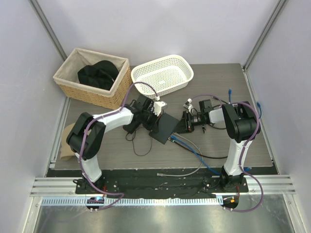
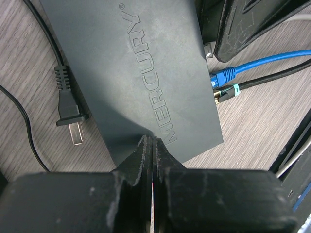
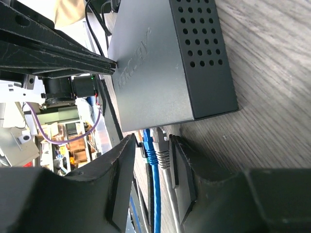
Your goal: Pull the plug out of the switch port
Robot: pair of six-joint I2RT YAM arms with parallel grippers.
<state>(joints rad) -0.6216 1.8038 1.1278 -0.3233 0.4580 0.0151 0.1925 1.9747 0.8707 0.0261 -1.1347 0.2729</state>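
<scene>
Switch [image 1: 164, 127]: flat black box, lettered lid up, lying askew on the table [image 1: 218, 87] between the two arms, with its socket edge turned toward the right arm.

Left gripper [image 2: 151, 141]: fingers pressed together with nothing between them, tips set on the lid near one corner. Judged to be pinning the box down.

Right gripper [image 3: 151, 141]: fingers apart, low at the socket edge, straddling only the seated grey plug and not clamped on it.

Blue plug [image 3: 149, 154]: in its port, just beyond the right fingertips.

Grey plug [image 3: 163, 148]: in the neighbouring port, touching or just beside the blue one, inside the span.

Black cable plug [image 2: 225, 93]: gold-tipped, seated just beside the blue one on its other side.

Step in hand (judgement): settling the right gripper on one plug; extraction not yet begun. Which plug is meant cannot be told.

Handling notes (judgement):
- Keep only one plug body between the pads. Closing as placed would likely catch only the grey one.
- Grip the moulded body, not the cable behind it.
- The latch tab probably needs pressing. Its facing is not visible.
- Draw straight back along the port axis, level with the table.
- Keep the left tips bearing down so the box does not slide or lift.
</scene>
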